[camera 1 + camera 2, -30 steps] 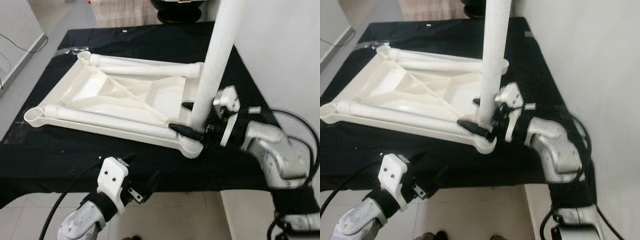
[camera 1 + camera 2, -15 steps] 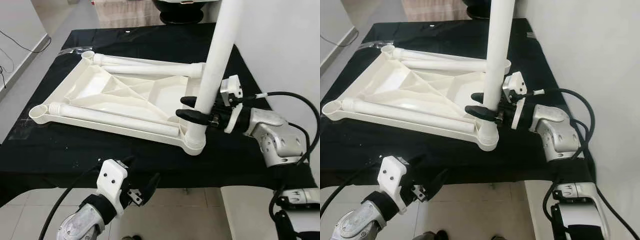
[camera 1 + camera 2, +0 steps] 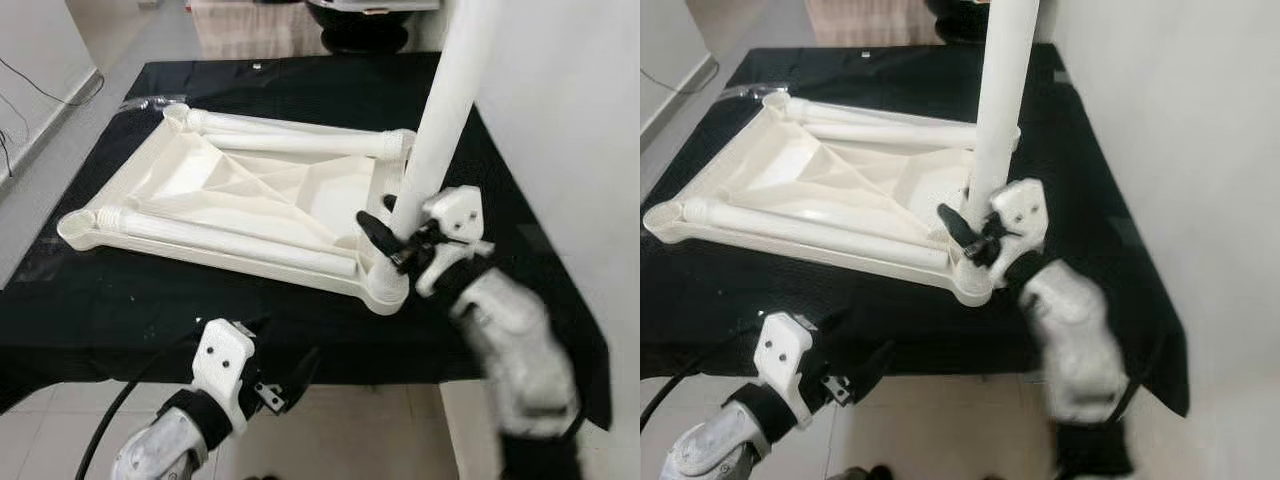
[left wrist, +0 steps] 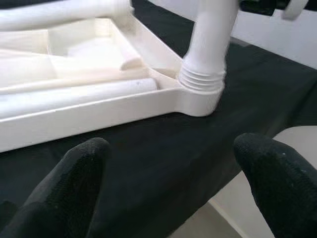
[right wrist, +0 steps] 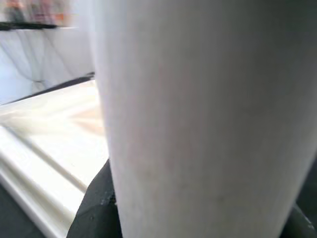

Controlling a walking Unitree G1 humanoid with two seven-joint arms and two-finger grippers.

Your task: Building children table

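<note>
A white plastic children's table top [image 3: 240, 195] lies upside down on a tabletop covered with black cloth [image 3: 300, 90]. Loose white legs [image 3: 290, 142] rest inside its frame along the far and near edges. One white leg [image 3: 440, 130] stands upright in the socket at the near right corner [image 3: 385, 285]. The right gripper [image 3: 385, 225] has its black jaws clamped around this leg just above the socket; its arm is blurred. The left gripper [image 4: 173, 183] hovers below the tabletop's near edge, jaws spread apart, holding nothing.
</note>
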